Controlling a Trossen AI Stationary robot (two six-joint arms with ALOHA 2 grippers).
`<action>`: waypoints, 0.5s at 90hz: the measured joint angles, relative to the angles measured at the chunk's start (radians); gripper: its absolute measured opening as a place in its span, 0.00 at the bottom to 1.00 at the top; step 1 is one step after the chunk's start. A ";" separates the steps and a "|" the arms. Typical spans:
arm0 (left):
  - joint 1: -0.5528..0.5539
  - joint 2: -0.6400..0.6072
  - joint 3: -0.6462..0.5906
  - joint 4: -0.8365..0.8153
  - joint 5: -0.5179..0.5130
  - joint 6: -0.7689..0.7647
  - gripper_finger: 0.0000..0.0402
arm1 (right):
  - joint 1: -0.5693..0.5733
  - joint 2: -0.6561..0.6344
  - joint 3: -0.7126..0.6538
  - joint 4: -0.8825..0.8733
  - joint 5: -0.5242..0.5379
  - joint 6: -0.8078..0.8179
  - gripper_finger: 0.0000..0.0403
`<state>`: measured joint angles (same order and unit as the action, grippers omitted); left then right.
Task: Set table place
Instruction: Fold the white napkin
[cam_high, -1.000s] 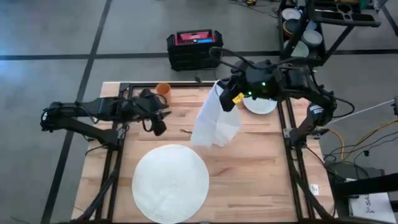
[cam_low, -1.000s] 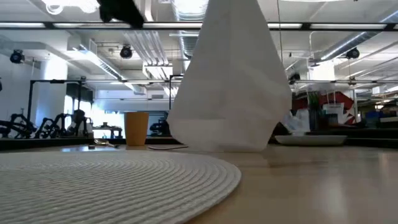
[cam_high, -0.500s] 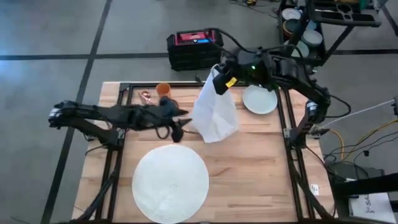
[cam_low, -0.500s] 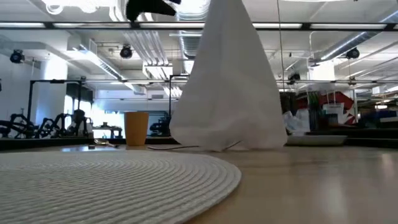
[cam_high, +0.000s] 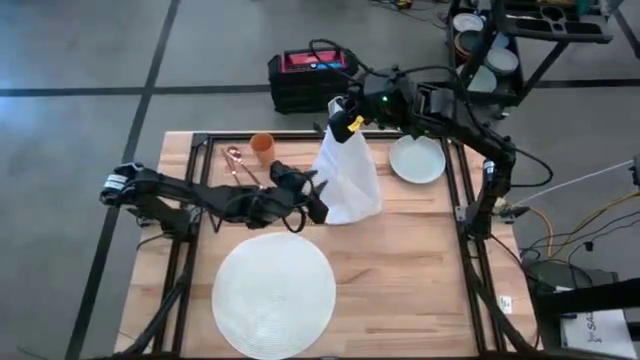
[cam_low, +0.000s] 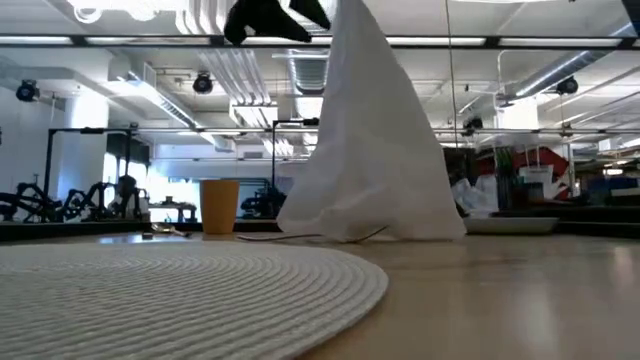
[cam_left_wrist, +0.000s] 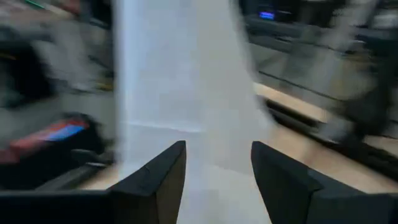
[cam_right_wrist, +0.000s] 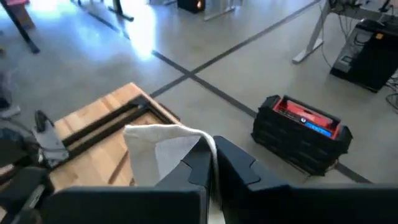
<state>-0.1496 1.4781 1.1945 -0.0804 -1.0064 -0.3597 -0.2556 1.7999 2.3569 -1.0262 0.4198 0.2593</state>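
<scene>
The right gripper (cam_high: 343, 118) is hanging over the far side of the table (cam_high: 420, 260), its fingers pinched together on the top corner of a white cloth napkin (cam_high: 347, 175). The right wrist view is confirming the grip: the two dark fingers are meeting on the cloth's upper edge (cam_right_wrist: 163, 142). The napkin is draping down in a cone, and in the low view its lower hem (cam_low: 375, 190) is resting on the wood while its peak is rising out of the picture.

The left gripper (cam_high: 312, 196) is reaching across from the left side and is sitting just beside the napkin's lower left edge, above the table. In the left wrist view its two fingers (cam_left_wrist: 155, 183) are standing apart, with the white cloth (cam_left_wrist: 180, 81) directly ahead of them; whether they are touching the cloth cannot be told.

The large round white woven mat (cam_high: 275, 290) is lying flat on the near half of the table, left of centre, apart from the napkin and with nothing on it. In the low view its ribbed surface (cam_low: 170, 285) is filling the foreground.

A pale round plate (cam_high: 418, 158) is resting at the far right of the table, just beside the napkin. An orange cup (cam_high: 262, 146) is standing upright near the far left edge, with small copper-coloured utensils (cam_high: 238, 163) lying beside it. A black and red case (cam_high: 312, 72) is sitting on the floor beyond the table.
</scene>
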 joint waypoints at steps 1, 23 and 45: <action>0.002 0.003 0.001 0.001 -0.020 0.003 0.43 | -0.001 0.001 0.000 -0.001 0.000 -0.001 0.00; 0.079 0.015 0.002 0.041 -0.109 -0.025 0.51 | -0.012 0.037 0.000 0.087 0.008 -0.023 0.00; 0.100 0.016 0.002 0.185 -0.111 -0.025 0.58 | -0.017 0.079 -0.001 0.107 0.010 -0.074 0.00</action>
<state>-0.0492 1.4937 1.1965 0.1048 -1.1170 -0.3848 -0.2727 1.8789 2.3562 -0.9195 0.4295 0.1855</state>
